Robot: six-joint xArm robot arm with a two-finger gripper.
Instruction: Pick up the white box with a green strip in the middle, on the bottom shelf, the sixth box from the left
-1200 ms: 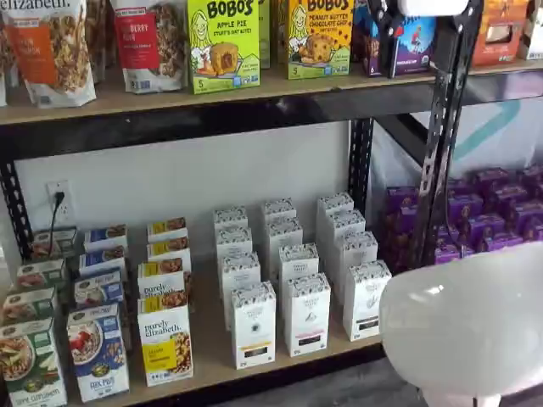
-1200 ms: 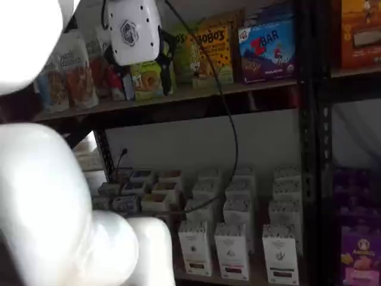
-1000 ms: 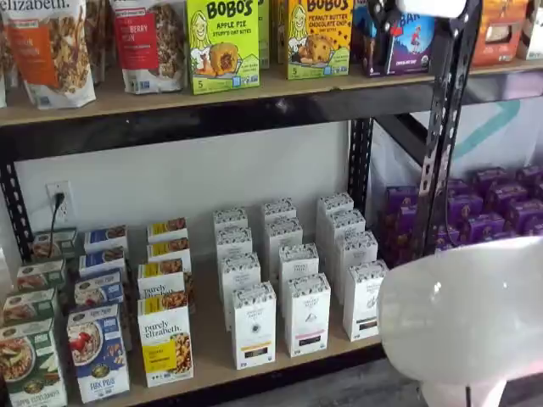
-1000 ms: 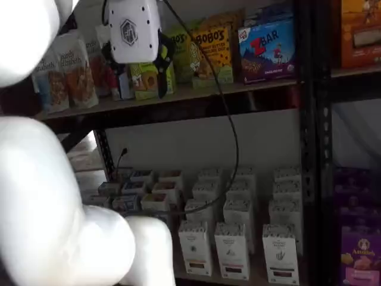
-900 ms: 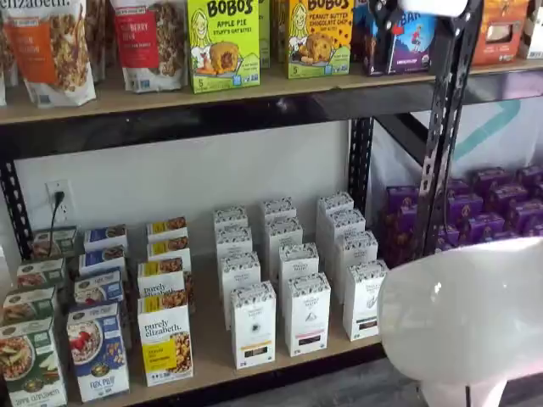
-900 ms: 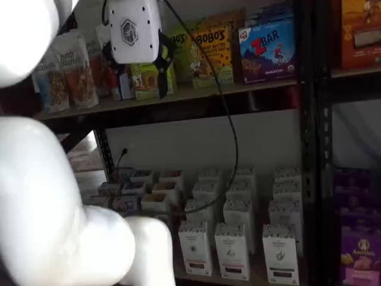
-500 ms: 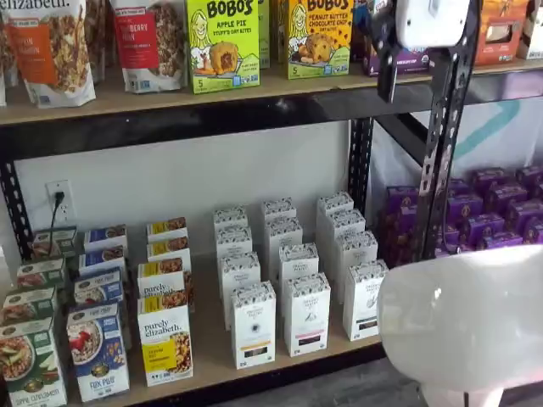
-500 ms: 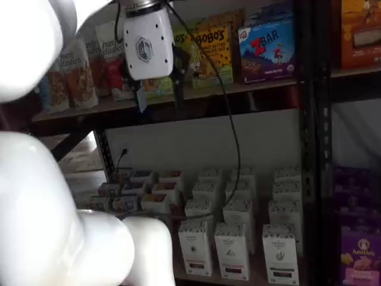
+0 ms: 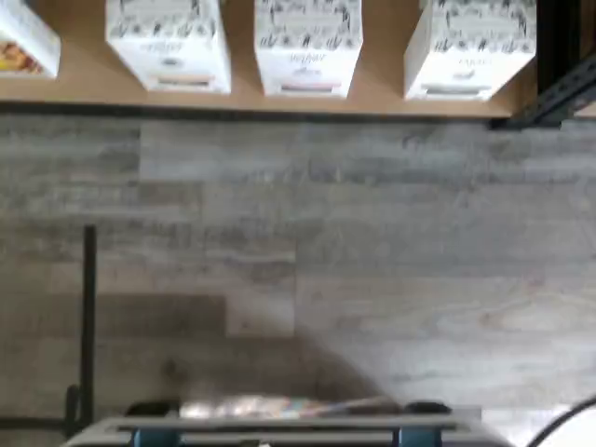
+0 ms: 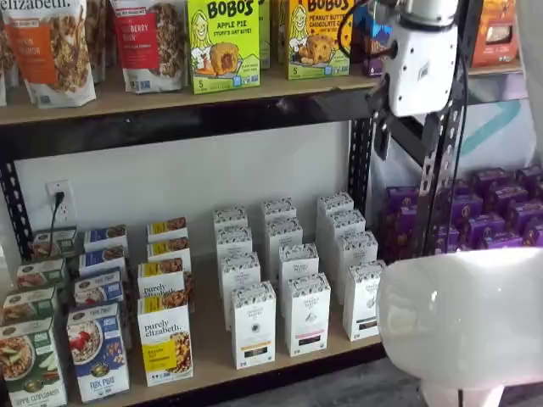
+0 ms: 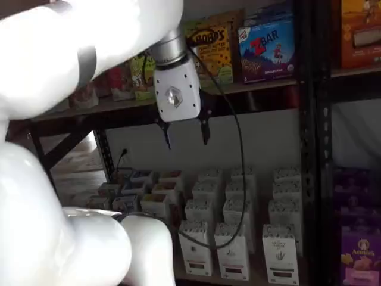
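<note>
Three look-alike cartons front the bottom shelf, and my white box is the front one at the post end of that row, upright, with its twins lined up close behind it. My gripper hangs well above it, just under the upper shelf's edge, with a plain gap between the two black fingers and nothing in them.

The likeness is my first worry: if I drop down a column off, I close on the wrong carton. The second is crowding. The neighbour stands near enough that a finger coming down off-centre could strike its top or tip it over, and a push from the front could topple the ones behind. In the wrist view the post sits just beside the box, so the outer finger could catch the metal. My cable dangles toward the rows and might snag a carton.
</note>
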